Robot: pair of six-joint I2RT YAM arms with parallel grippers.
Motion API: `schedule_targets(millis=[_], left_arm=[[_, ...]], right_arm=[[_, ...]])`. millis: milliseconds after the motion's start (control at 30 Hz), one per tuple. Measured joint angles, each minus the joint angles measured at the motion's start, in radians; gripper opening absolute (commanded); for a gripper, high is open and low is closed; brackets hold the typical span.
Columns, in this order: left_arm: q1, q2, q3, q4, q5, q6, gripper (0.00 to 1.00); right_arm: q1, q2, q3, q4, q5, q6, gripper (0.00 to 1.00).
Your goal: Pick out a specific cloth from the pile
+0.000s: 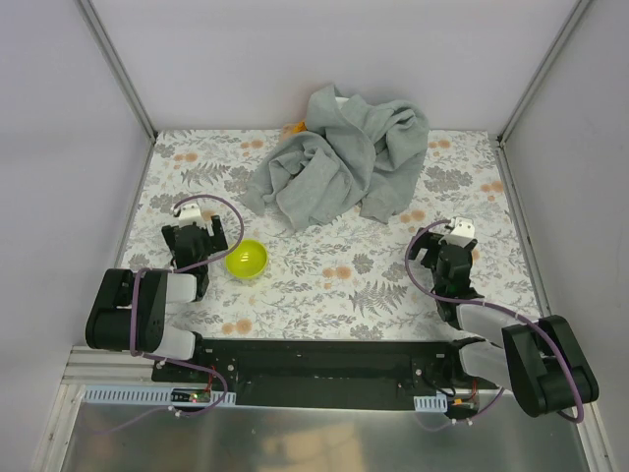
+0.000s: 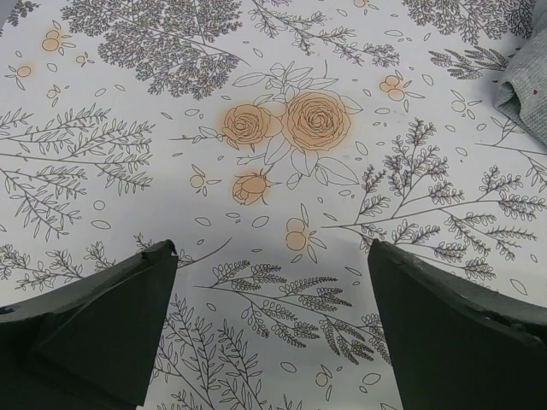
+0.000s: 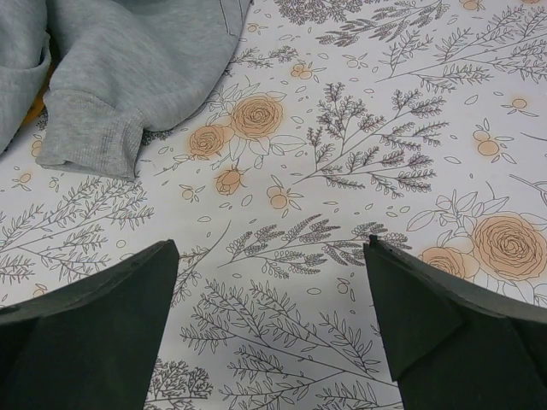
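Note:
The pile lies at the back middle of the table and is mostly one large light-grey garment. Only a small bit of the orange cloth shows at its far left edge; the rest is hidden under the grey. A thin orange sliver also shows beneath the grey garment in the right wrist view. My left gripper is open and empty over the bare tablecloth, left of the pile. My right gripper is open and empty, near the pile's right front, with a grey cuff ahead to its left.
A yellow-green bowl stands just right of my left gripper. A corner of the grey garment shows at the right edge of the left wrist view. White walls enclose the flowered tablecloth on three sides.

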Motion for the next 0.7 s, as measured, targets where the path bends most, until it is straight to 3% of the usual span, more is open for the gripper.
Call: schedule_targets(millis=[267,467,567,700], left_arm=[[0.000,0.000,0.000,0.000,0.000,0.000,1.00],[0.000,-0.003,0.008,-0.025,0.000,0.000,1.00],[0.006,-0.027,0.081,-0.191,0.000,-0.004,1.00],[0.013,-0.074,0.296,-0.434,0.063,0.003,1.00]], right_arm=[[0.000,-0.003,0.004,-0.012,0.005,0.002,0.99],[-0.001,-0.103,0.114,-0.192,-0.039,0.019,0.99],[-0.001,-0.100,0.255,-0.300,-0.107,0.035,0.99],[-0.001,0.009,0.502,-0.428,-0.214,0.065,0.99]])
